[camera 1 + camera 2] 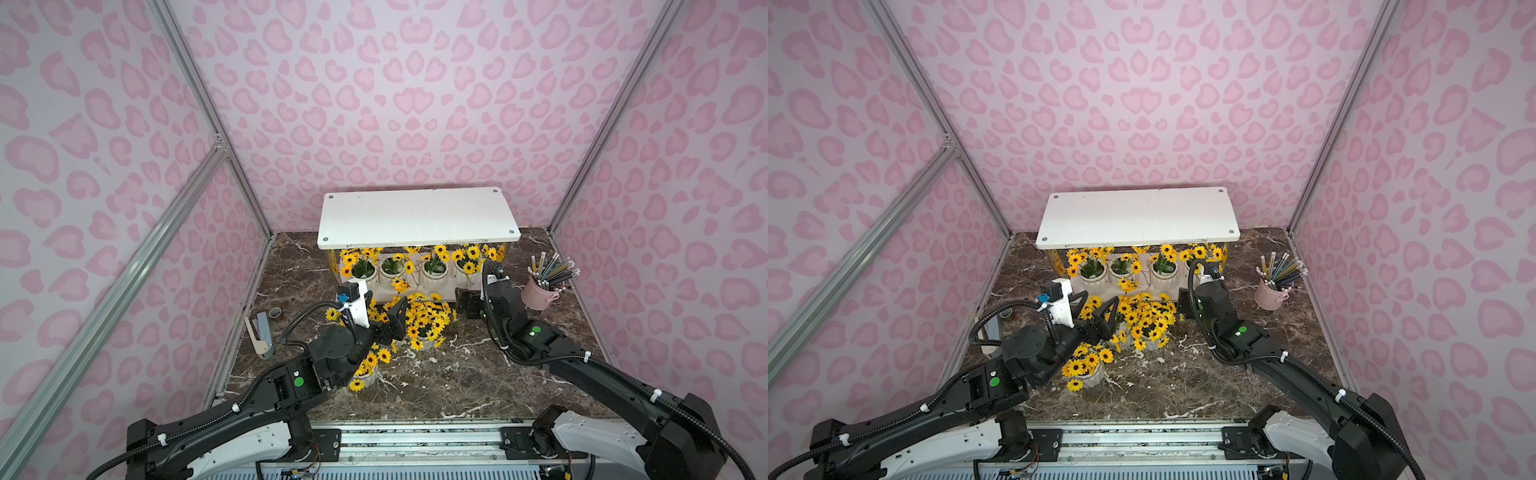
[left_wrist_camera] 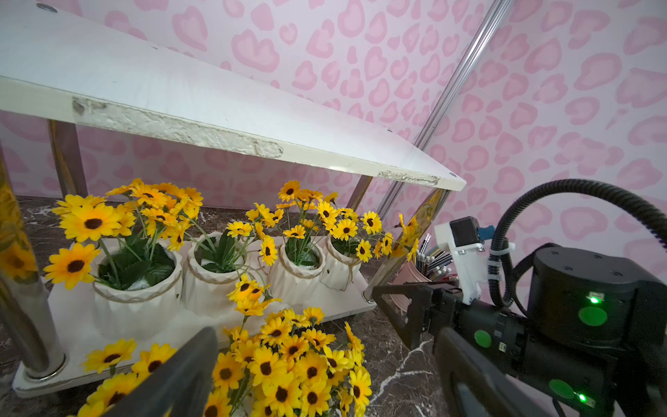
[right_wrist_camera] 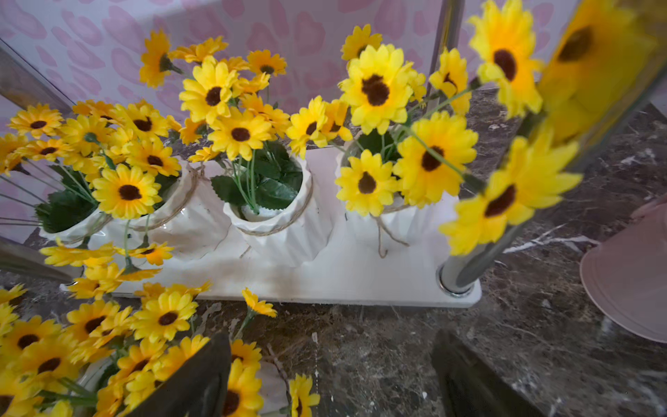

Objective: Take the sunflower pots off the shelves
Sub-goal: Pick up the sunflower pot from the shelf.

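At far left a grey object (image 1: 262, 332) is too small to identify. The left gripper (image 2: 325, 335), jaws spread, is held over sunflower pots (image 1: 1093, 376) on the marble table (image 1: 457, 374), their rims buried under blooms. Four more pots (image 3: 285, 231) are seen on the shelves' (image 1: 415, 216) lower tier. The right gripper (image 3: 335, 379) is parted, empty. A pink pencil bucket (image 3: 631, 281) is cut off at the right edge.

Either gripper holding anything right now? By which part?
Nothing held: right gripper open over the table; left gripper open above sunflower pots standing on the table, gripping none.
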`<state>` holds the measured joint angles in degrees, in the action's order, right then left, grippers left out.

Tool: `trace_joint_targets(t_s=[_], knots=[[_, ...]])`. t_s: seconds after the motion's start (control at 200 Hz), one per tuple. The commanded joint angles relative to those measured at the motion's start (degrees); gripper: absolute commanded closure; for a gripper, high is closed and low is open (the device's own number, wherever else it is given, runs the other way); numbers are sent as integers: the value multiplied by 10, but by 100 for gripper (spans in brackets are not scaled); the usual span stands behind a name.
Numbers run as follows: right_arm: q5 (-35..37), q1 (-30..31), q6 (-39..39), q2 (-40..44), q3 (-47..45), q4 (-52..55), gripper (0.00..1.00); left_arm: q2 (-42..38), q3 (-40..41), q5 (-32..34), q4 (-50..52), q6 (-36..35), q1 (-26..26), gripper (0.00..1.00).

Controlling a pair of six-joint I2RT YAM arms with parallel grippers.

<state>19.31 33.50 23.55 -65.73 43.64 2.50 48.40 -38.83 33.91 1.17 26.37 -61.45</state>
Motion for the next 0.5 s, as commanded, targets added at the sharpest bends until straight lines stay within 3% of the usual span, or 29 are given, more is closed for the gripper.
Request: trace_joint_targets(t_s=[0.0,0.325,0.495], knots=[[25,-6,-9,-35,17,-55,7,6,1,3,-27,-1,0,4],[104,-12,15,-169,88,-31,5,-2,10,2,-34,4,0,4],[85,-27,24,-194,82,-53,4,-13,22,-4,-33,14,0,4]])
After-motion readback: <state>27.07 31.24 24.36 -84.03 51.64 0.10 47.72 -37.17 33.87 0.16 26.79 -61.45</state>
